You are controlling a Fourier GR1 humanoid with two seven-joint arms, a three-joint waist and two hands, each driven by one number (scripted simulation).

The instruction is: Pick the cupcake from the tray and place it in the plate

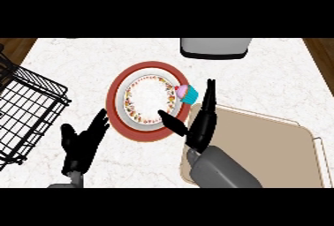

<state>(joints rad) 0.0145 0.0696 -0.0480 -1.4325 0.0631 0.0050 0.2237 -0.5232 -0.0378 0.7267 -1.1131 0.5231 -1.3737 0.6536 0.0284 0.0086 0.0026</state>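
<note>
A beige tray (274, 141) fills the white counter's (85, 57) right side beside a red-rimmed plate (149, 100). The right hand (201, 126), fingers straight and close together, holds nothing. The left hand (81, 143) rests open. A small cupcake (187, 93), pink-frosted in a teal wrapper, sits on the plate's right rim.

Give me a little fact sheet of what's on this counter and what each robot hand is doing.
Cupcake: pink top, blue wrapper, at the plate's right rim
Plate: red rim, white centre with a speckled ring, mid-counter
Tray: tan, at the right, nothing visible on it
Right robot hand: open, fingers straight, beside the cupcake, thumb over the plate's edge
Left robot hand: open, resting at lower left, holding nothing
Wire rack: black, at the left edge
Grey appliance: at the counter's far edge
Task status: cupcake off the tray, at the plate
</note>
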